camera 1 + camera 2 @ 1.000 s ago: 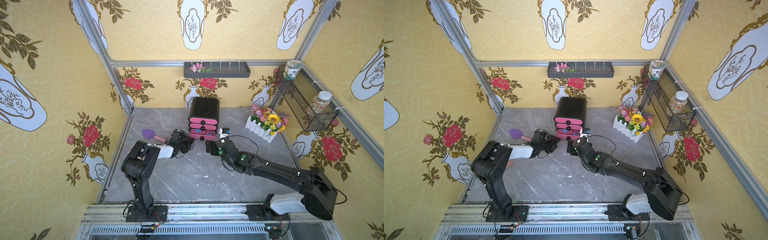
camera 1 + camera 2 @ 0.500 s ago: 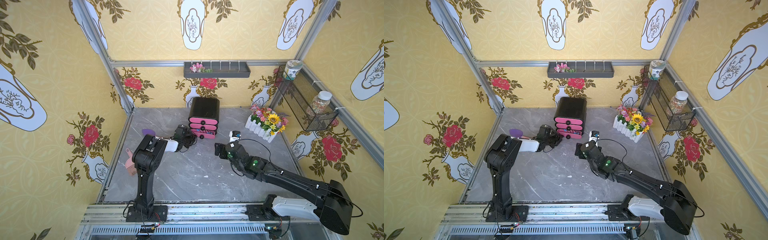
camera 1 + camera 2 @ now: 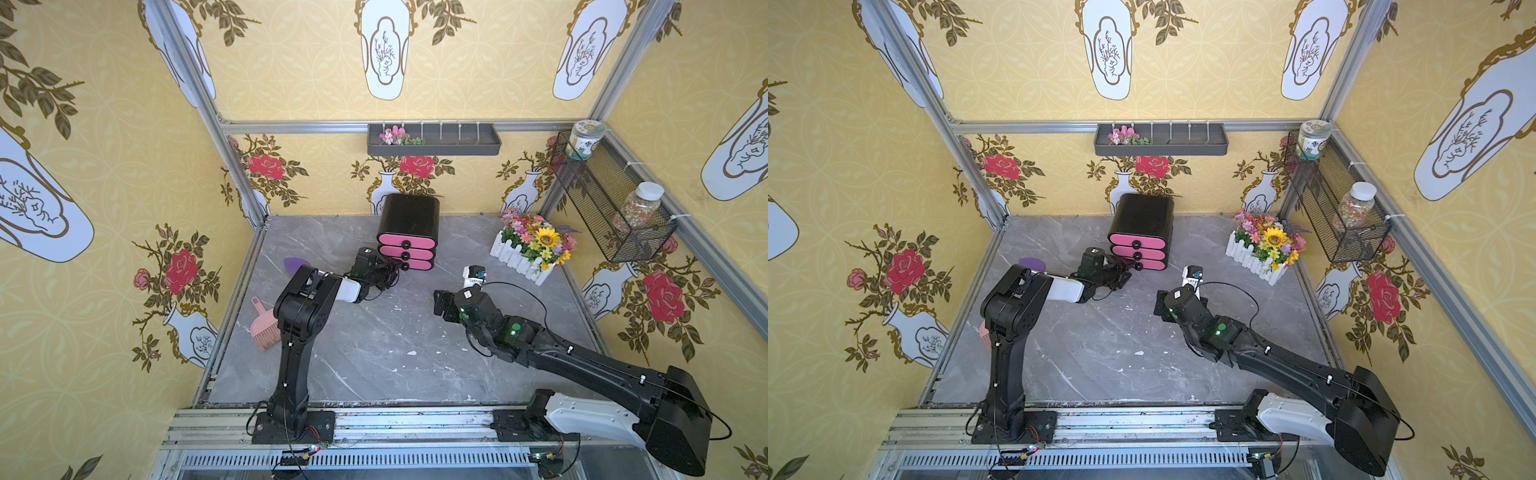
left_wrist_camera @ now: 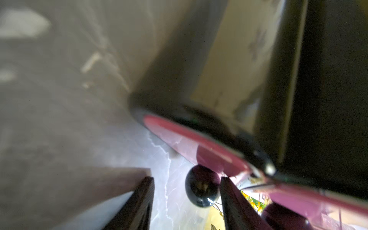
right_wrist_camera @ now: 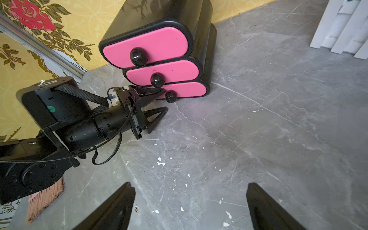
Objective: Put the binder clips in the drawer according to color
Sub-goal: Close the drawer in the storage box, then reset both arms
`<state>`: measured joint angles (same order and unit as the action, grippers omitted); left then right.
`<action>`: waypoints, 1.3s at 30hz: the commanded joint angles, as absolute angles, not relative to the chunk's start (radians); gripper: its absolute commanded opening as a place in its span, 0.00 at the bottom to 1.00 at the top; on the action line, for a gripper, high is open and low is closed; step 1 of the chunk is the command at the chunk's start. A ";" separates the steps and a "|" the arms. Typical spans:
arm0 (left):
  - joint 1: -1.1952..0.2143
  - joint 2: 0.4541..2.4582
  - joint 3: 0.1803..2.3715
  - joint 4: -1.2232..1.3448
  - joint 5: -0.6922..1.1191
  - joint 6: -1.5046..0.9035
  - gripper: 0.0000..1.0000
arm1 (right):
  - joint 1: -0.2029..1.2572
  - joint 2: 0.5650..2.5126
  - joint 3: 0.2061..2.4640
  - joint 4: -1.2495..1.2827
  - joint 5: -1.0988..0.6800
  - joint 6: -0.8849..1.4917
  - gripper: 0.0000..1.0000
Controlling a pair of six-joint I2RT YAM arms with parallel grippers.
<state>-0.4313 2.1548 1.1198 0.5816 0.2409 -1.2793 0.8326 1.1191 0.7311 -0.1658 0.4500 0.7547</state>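
Yellow wallpaper [image 3: 316,62] printed with white vases and red roses covers three walls, which meet at silver metal rails [image 3: 208,104]. The floor [image 3: 374,353] is grey veined marble, evenly lit. A dark shelf [image 3: 434,145] hangs at twelve o'clock. A black wire basket [image 3: 598,199] at two o'clock holds two jars [image 3: 586,139].
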 commanded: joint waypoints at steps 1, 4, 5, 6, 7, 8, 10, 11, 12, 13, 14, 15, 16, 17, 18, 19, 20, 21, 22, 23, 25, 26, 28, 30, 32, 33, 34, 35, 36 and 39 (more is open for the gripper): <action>-0.431 2.157 1.099 0.652 0.252 -1.293 0.60 | 0.831 1.114 0.736 -0.179 0.470 0.752 0.92; -0.439 2.108 1.013 0.694 0.236 -1.310 0.59 | 0.830 1.115 0.741 -0.182 0.472 0.742 0.92; -0.443 2.084 0.975 0.705 0.230 -1.317 0.59 | 0.830 1.115 0.743 -0.185 0.475 0.739 0.92; -0.449 2.057 0.935 0.720 0.224 -1.319 0.59 | 0.828 1.115 0.743 -0.188 0.477 0.735 0.93; -0.449 2.031 0.902 0.727 0.218 -1.318 0.59 | 0.828 1.114 0.743 -0.189 0.479 0.732 0.94; -0.485 1.999 0.864 0.727 0.205 -1.315 0.60 | 0.825 1.114 0.743 -0.195 0.482 0.729 0.95; -0.507 1.937 0.788 0.734 0.187 -1.313 0.62 | 0.823 1.111 0.744 -0.209 0.489 0.722 0.97; -0.514 1.900 0.749 0.735 0.181 -1.309 0.64 | 0.820 1.107 0.745 -0.220 0.493 0.717 0.97; -0.518 1.857 0.708 0.735 0.178 -1.301 0.66 | 0.819 1.102 0.747 -0.231 0.498 0.711 0.99; -0.520 1.816 0.674 0.733 0.172 -1.283 0.68 | 0.815 1.092 0.749 -0.246 0.503 0.706 1.00; -0.520 1.760 0.637 0.715 0.164 -1.256 0.72 | 0.811 1.081 0.750 -0.257 0.509 0.694 0.98; -0.520 1.698 0.611 0.665 0.146 -1.224 0.77 | 0.807 1.067 0.755 -0.276 0.517 0.684 0.97; -0.520 1.637 0.597 0.609 0.129 -1.186 0.80 | 0.805 1.054 0.758 -0.293 0.528 0.674 0.97; -0.520 1.571 0.597 0.528 0.106 -1.132 0.84 | 0.800 1.040 0.762 -0.312 0.539 0.663 0.97; -0.520 1.515 0.606 0.449 0.080 -1.082 0.87 | 0.798 1.029 0.766 -0.326 0.551 0.651 0.97; -0.520 1.448 0.622 0.363 0.054 -1.028 0.92 | 0.792 1.018 0.771 -0.340 0.565 0.634 0.97; -0.520 1.390 0.641 0.282 0.025 -0.972 0.95 | 0.788 1.009 0.779 -0.354 0.584 0.621 0.97; -0.520 1.343 0.660 0.214 -0.006 -0.929 0.97 | 0.783 1.002 0.786 -0.366 0.603 0.611 0.97; -0.520 1.296 0.684 0.142 -0.052 -0.885 0.99 | 0.779 0.998 0.794 -0.378 0.623 0.600 0.97; -0.521 1.247 0.702 0.092 -0.098 -0.836 1.00 | 0.772 0.997 0.802 -0.382 0.655 0.589 0.97; -0.520 1.168 0.730 0.023 -0.196 -0.760 1.00 | 0.769 1.015 0.811 -0.374 0.740 0.571 0.97; -0.521 1.135 0.742 0.003 -0.231 -0.730 1.00 | 0.768 1.034 0.822 -0.380 0.783 0.574 0.97; -0.521 1.082 0.748 0.005 -0.282 -0.621 1.00 | 0.769 1.082 0.813 -0.349 0.864 0.596 0.98; -0.520 1.042 0.750 0.008 -0.342 -0.541 1.00 | 0.761 1.138 0.836 -0.331 0.870 0.529 0.97; -0.521 1.012 0.726 0.040 -0.445 -0.485 1.00 | 0.757 1.197 0.889 -0.327 0.821 0.421 0.97; -0.517 1.002 0.709 0.072 -0.488 -0.471 1.00 | 0.755 1.217 0.909 -0.331 0.826 0.413 0.97; -0.511 0.990 0.706 0.075 -0.498 -0.431 1.00 | 0.756 1.242 0.931 -0.334 0.823 0.387 0.97; -0.505 0.978 0.710 0.072 -0.476 -0.368 1.00 | 0.754 1.260 0.934 -0.299 0.841 0.348 0.97; -0.501 0.971 0.699 0.108 -0.482 -0.330 1.00 | 0.749 1.271 0.933 -0.266 0.858 0.321 0.97; -0.418 0.966 0.628 0.238 -0.549 -0.316 1.00 | 0.697 1.244 0.867 -0.097 0.843 0.221 0.97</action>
